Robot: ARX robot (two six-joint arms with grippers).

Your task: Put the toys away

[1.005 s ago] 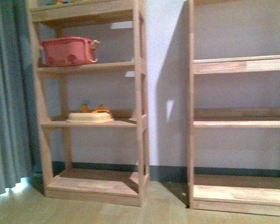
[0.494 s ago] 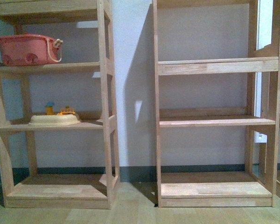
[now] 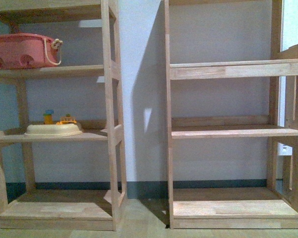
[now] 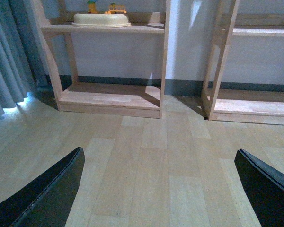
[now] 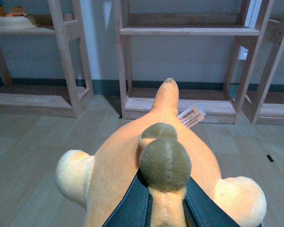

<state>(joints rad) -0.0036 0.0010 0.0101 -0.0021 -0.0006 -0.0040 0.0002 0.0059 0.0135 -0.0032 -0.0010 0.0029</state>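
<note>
Right gripper (image 5: 166, 201) clamped on orange plush animal (image 5: 123, 165), held above the floor facing wooden shelf unit (image 5: 189, 30). Left gripper (image 4: 156, 189) spread wide, holding nothing. Risk: narrow pinch on soft fabric may slip, or the bulky body snags a shelf edge.

Domestic playroom. Left wooden shelf unit (image 3: 109, 99) holds pink basket (image 3: 20, 50) above cream toy tray (image 3: 52, 130); matching shelf unit (image 3: 233, 131) just beside it; grey curtain (image 4: 9, 61) on its other side; plank floor (image 4: 156, 165) beneath.

Wooden shelves (image 3: 233, 131) against pale wall (image 3: 139, 74)
</note>
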